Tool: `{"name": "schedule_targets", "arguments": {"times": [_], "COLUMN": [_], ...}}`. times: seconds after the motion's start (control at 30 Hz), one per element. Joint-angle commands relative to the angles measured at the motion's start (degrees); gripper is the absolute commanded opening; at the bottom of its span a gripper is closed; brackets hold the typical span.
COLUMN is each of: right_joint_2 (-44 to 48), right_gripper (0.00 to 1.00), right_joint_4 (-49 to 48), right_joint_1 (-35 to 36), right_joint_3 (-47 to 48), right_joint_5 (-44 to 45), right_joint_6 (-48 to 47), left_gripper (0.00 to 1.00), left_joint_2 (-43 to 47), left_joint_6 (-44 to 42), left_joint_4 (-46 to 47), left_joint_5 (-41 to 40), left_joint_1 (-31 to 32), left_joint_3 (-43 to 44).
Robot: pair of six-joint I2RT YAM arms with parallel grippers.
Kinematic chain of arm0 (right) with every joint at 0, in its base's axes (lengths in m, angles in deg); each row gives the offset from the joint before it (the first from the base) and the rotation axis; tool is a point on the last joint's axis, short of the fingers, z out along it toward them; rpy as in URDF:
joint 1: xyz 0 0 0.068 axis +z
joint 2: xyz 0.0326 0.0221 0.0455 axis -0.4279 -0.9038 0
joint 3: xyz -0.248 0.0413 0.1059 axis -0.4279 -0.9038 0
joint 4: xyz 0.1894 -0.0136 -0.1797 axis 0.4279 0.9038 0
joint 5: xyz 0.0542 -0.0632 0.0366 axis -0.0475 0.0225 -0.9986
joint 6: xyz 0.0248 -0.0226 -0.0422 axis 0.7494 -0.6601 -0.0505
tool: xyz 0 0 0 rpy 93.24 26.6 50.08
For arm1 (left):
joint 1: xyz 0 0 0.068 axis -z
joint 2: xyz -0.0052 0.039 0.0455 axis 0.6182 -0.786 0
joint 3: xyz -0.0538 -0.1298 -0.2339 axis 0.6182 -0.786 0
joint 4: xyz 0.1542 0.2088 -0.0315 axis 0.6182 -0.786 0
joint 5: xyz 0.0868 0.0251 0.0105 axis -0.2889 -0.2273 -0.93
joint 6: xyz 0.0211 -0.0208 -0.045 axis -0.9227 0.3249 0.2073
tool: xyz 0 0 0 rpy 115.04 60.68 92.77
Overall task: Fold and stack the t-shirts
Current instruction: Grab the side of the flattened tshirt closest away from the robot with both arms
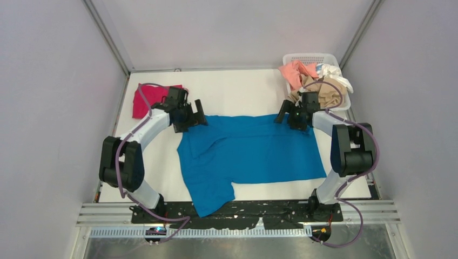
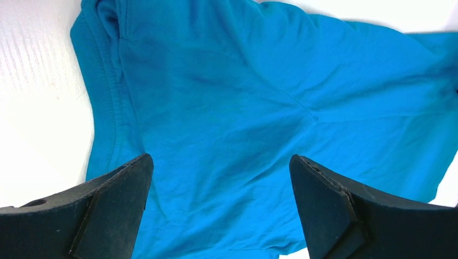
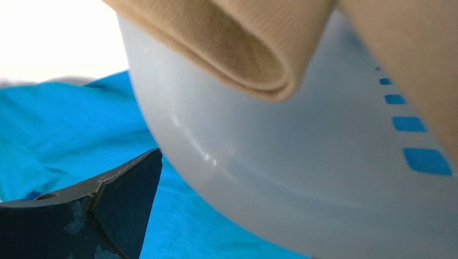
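Teal shirt (image 1: 248,148) spread out. Left gripper (image 2: 221,162) over its far-left corner, jaws wide, empty. Right gripper (image 1: 283,115) at far-right corner, jaws wide.

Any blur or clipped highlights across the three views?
Top external: sharp, evenly lit, teal t-shirt crisp. Left wrist: cloth in focus, bare table near clipping. Right wrist: basket wall and tan t-shirt too close, both soft; top-left background blown white.

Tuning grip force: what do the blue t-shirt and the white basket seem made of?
Blue t-shirt: soft matte knit, probably cotton jersey; it creases, and its edge shows ribbed stitching. White basket: smooth, slightly glossy plastic, judging by highlights and moulded slots.
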Motion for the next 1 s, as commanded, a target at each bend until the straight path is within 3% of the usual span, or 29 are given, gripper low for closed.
{"name": "schedule_targets", "arguments": {"times": [0.0,0.17,0.37,0.63,0.8,0.97], "right_joint_2": [-1.7,-5.7,-5.1,-3.6,0.2,2.3], "right_gripper": [0.95,0.96,0.96,0.96,0.96,0.96], "right_joint_4": [-4.0,-3.7,-7.1,-15.6,-10.7,-13.8], "right_joint_1": [-1.0,-4.4,-5.5,-7.8,-8.0,-8.8], "right_joint_3": [6.9,11.9,9.1,0.8,-0.4,-3.3], "right_joint_5": [-7.2,-15.0,-24.8,-28.5,-22.7,-26.2], "right_joint_6": [0.4,5.3,12.0,18.9,15.2,17.9], "left_gripper": [1.00,1.00,0.99,1.00,1.00,1.00], "left_joint_2": [-0.1,-0.7,-1.2,0.1,2.3,4.6], "left_joint_6": [-1.6,-2.1,-2.7,-2.9,-3.1,-2.6], "left_joint_4": [0.6,0.2,-1.0,-1.1,-0.9,0.2], "left_joint_5": [0.0,-0.5,-0.8,-0.9,-0.9,0.2], "left_joint_1": [0.0,0.1,0.0,0.1,0.0,0.1], "left_joint_3": [2.6,3.2,4.5,4.0,2.6,0.3]}}
